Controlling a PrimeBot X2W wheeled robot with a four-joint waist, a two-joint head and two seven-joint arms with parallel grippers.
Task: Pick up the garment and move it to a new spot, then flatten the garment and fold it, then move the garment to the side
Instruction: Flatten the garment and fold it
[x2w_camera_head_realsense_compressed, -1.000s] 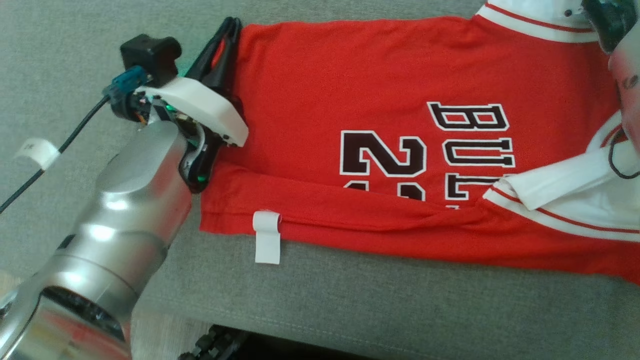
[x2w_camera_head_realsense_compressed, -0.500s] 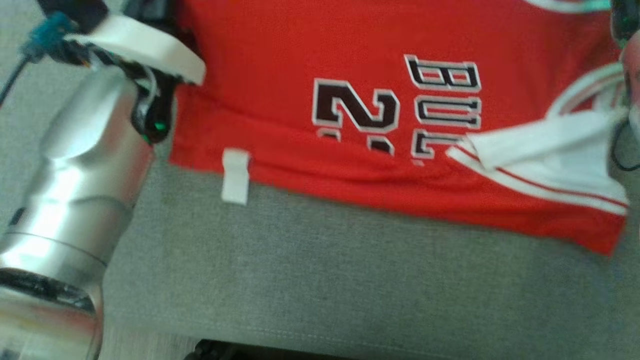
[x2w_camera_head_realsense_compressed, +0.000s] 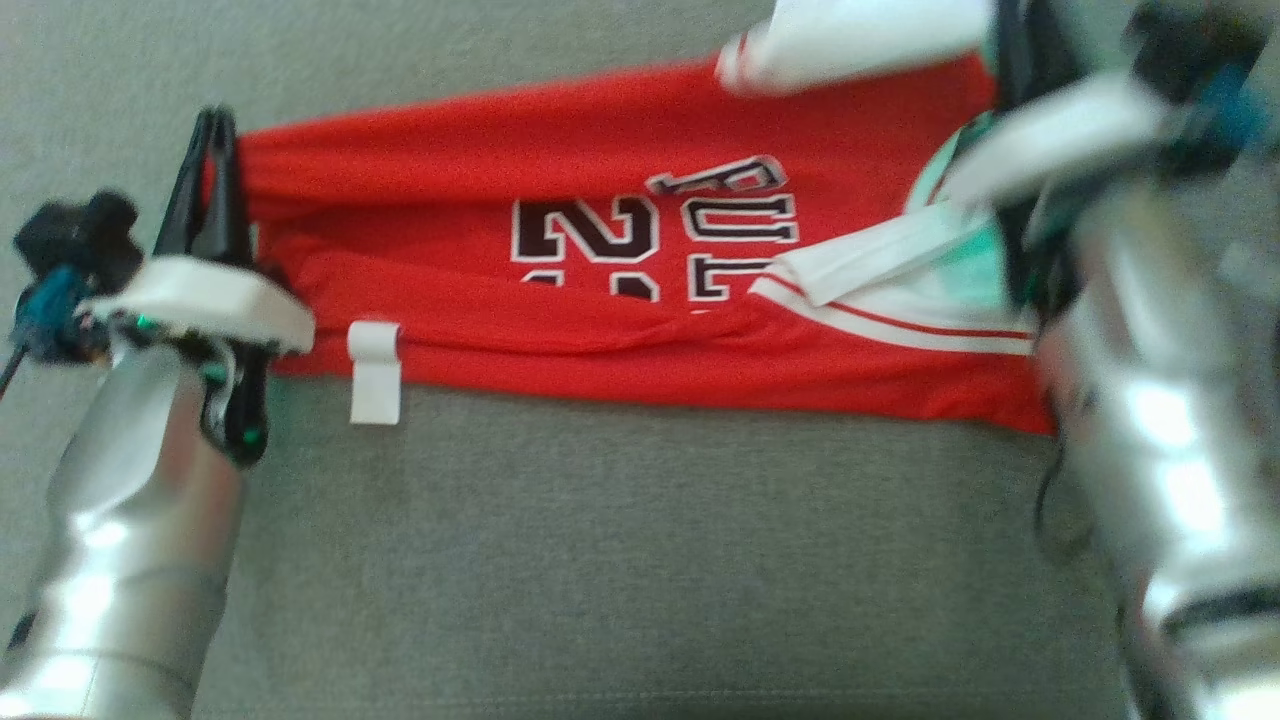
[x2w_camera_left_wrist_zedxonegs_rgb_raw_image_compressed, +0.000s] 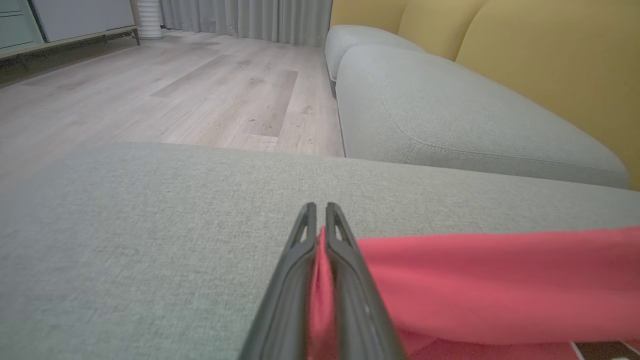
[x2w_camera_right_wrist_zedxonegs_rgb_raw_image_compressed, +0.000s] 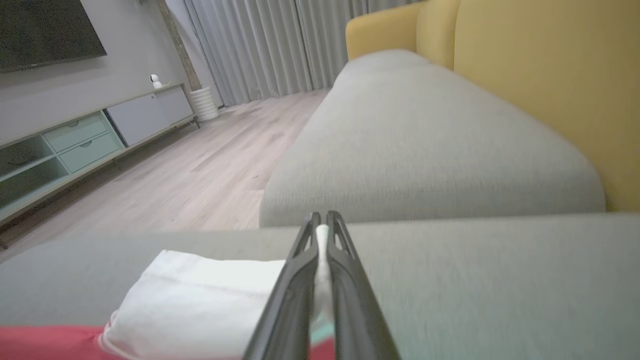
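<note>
The garment (x2w_camera_head_realsense_compressed: 450, 170), a red jersey with black lettering (x2w_camera_head_realsense_compressed: 650, 235) and a white hem tag (x2w_camera_head_realsense_compressed: 375, 372), lies stretched across the grey cushion. My left gripper (x2w_camera_head_realsense_compressed: 212, 120) is at its left end, shut on the red hem corner. In the left wrist view red cloth (x2w_camera_left_wrist_zedxonegs_rgb_raw_image_compressed: 500, 280) is pinched between the left gripper's (x2w_camera_left_wrist_zedxonegs_rgb_raw_image_compressed: 320, 207) closed fingers. My right arm is at the far right, its dark fingers (x2w_camera_head_realsense_compressed: 1010, 60) beside a white sleeve (x2w_camera_head_realsense_compressed: 850, 35). The right gripper (x2w_camera_right_wrist_zedxonegs_rgb_raw_image_compressed: 322, 217) is shut on white fabric, with the white sleeve (x2w_camera_right_wrist_zedxonegs_rgb_raw_image_compressed: 200, 295) lying to its left.
The grey sofa cushion (x2w_camera_head_realsense_compressed: 640, 560) runs wide in front of the garment to its front seam. A second grey cushion (x2w_camera_left_wrist_zedxonegs_rgb_raw_image_compressed: 450, 115) and yellow backrests (x2w_camera_left_wrist_zedxonegs_rgb_raw_image_compressed: 560, 65) lie beyond. Wooden floor (x2w_camera_left_wrist_zedxonegs_rgb_raw_image_compressed: 175, 90) and a low cabinet (x2w_camera_right_wrist_zedxonegs_rgb_raw_image_compressed: 75, 145) are off to the side.
The head camera has shifted and drawn back, bringing my right forearm into view. Both grippers stay shut on cloth, and the garment's far edge looks raised, bending the lettering.
</note>
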